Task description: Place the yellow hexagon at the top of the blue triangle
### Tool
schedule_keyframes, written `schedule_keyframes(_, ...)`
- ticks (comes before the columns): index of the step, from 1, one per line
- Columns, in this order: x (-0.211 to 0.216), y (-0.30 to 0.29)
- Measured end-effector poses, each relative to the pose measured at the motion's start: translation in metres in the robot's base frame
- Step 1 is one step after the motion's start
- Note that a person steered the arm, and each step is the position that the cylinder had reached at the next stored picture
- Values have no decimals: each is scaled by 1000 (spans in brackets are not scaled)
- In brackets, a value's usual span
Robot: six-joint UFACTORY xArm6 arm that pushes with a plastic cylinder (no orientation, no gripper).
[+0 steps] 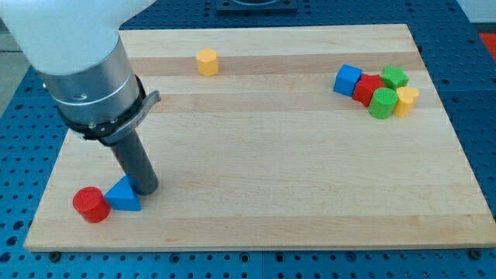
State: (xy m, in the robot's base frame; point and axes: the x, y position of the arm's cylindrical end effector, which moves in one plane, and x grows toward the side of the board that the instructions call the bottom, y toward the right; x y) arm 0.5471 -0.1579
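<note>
The yellow hexagon (207, 61) sits alone near the top of the wooden board, left of centre. The blue triangle (123, 195) lies at the bottom left of the board, touching a red cylinder (91, 204) on its left. My tip (147, 188) rests on the board right beside the blue triangle's upper right side, touching or nearly touching it. The yellow hexagon is far from the tip, up and to the right.
A cluster at the view's top right holds a blue cube (348, 79), a red block (367, 88), a green block (394, 77), a green cylinder (382, 103) and a yellow block (406, 100). The board's left edge (48, 186) is close to the red cylinder.
</note>
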Motion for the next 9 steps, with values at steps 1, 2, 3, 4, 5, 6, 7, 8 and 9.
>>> schedule_keyframes(1, 7, -9)
schedule_keyframes(2, 2, 2)
schedule_keyframes(3, -53, 42)
schedule_keyframes(4, -124, 76)
schedule_keyframes(5, -194, 110)
schedule_keyframes(6, -252, 143)
schedule_keyframes(7, -279, 137)
schedule_keyframes(8, -277, 102)
schedule_keyframes(9, -270, 71)
